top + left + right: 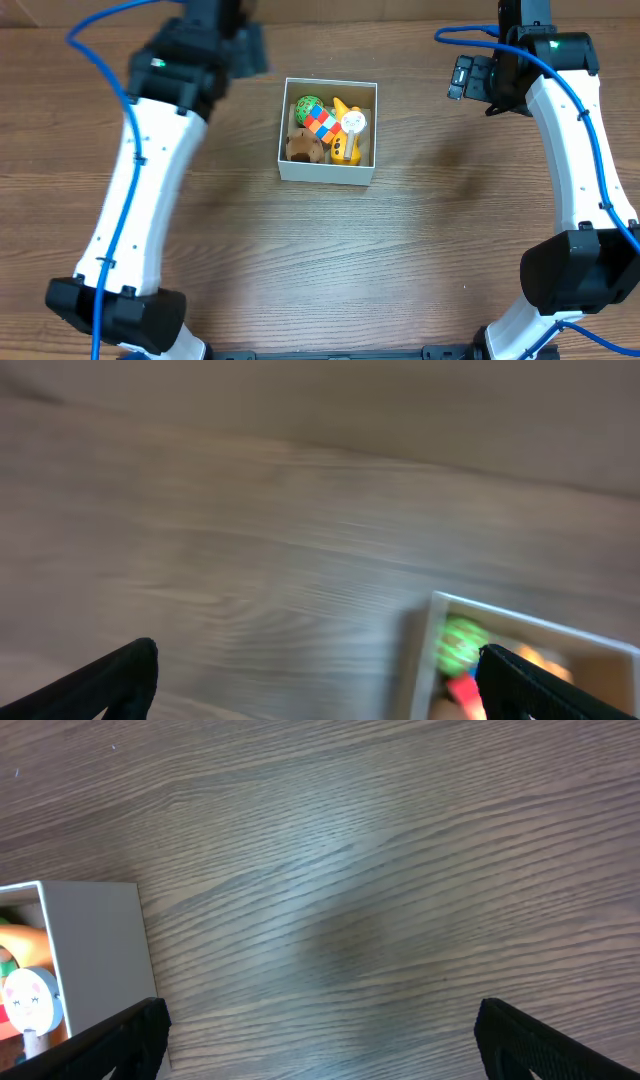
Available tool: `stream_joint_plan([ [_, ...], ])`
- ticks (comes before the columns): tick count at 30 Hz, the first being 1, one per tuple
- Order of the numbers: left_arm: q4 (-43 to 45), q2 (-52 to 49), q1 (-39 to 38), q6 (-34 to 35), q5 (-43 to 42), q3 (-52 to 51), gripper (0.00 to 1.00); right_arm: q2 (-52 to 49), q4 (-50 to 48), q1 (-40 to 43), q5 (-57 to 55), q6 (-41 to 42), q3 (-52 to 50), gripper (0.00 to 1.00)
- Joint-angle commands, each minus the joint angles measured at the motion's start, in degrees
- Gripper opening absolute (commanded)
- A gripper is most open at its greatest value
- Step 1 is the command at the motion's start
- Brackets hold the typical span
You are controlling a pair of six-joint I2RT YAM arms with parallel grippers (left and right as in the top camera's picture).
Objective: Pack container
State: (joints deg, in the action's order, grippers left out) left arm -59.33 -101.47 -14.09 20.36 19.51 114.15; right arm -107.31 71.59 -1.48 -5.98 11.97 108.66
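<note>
Overhead view
- Wood-grain table (250,250).
- Container (326,172): square white-walled box, upright and open-topped, at the middle of the far half of the table, between the two arms.
- Contents, packed close together: green ball (308,106) in the far left corner; checkered block (320,124) in red, blue and white, just beside the ball; white round face (353,122); yellow toy (345,148) along the right wall; brown toy (304,148) at the near left.
- Left gripper (245,45): blurred, to the far left of the container and apart from it.
- Right gripper (463,77): to the right of the container, well apart. Its jaw gap is unreadable here.

Left wrist view (blurred)
- Left gripper (320,695): fingers (110,685) spread wide to the frame corners, with only bare table between them; holding nothing.
- Container (425,660): at the lower right beside the right-hand finger, with the green ball (460,643) visible inside.

Right wrist view
- Right gripper (320,1050): fingers (550,1040) spread wide over bare table; holding nothing.
- Container (95,950): at the lower left edge, with the white round face (30,1000) just inside its wall.
</note>
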Motion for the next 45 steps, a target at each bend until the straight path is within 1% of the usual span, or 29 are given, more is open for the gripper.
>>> stream_joint_plan([
  [1, -0.57, 0.24, 4.04, -1.07, 1.66, 0.5, 1.0, 1.16, -0.17, 0.33, -0.42, 0.44, 1.11, 1.0],
  [5, -1.84, 0.24, 5.99, -1.07, 1.68, 0.5, 1.0, 1.16, -0.17, 0.33, -0.42, 0.44, 1.11, 1.0],
  [10, -4.04, 0.24, 6.23, -1.09, 1.66, 0.48, 1.0, 1.16, -0.17, 0.33, -0.42, 0.44, 1.11, 1.0],
  [45, -4.04, 0.24, 6.21, -1.07, 1.66, 0.48, 1.0, 1.16, -0.17, 0.33, -0.39, 0.44, 1.11, 1.0],
])
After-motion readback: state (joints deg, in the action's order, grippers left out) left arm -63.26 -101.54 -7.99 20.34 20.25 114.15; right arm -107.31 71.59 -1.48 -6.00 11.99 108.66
